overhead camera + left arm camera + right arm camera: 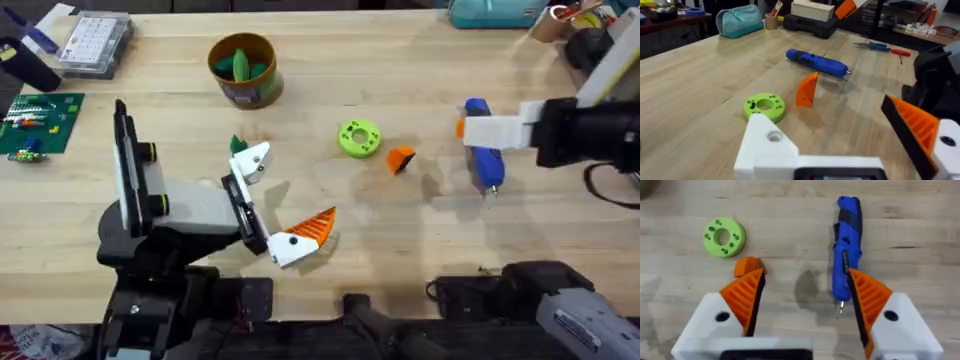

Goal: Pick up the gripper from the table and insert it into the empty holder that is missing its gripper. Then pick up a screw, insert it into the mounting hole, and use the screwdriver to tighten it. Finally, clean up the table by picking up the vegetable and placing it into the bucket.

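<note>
My left gripper (285, 195) (840, 135) stands open low over the table. One of its fingers is the bare white holder (256, 160) (767, 145) with a small dark hole; the other carries a ridged orange tip. The loose orange gripper (400, 158) (807, 90) (746, 265) lies ahead of it. The blue screwdriver (485, 160) (817, 62) (847, 240) lies farther right. My right gripper (470, 130) (807, 280) hovers open over it, holding nothing. A small green vegetable (237, 145) lies behind the holder. The brown bucket (243, 70) holds green pieces. The screw is out of view.
A lime-green ring (359, 138) (765, 106) (724, 236) lies left of the orange gripper. A clear parts box (92, 45) and a green circuit board (35, 120) sit at the far left. A teal pouch (495, 12) and tools line the far edge.
</note>
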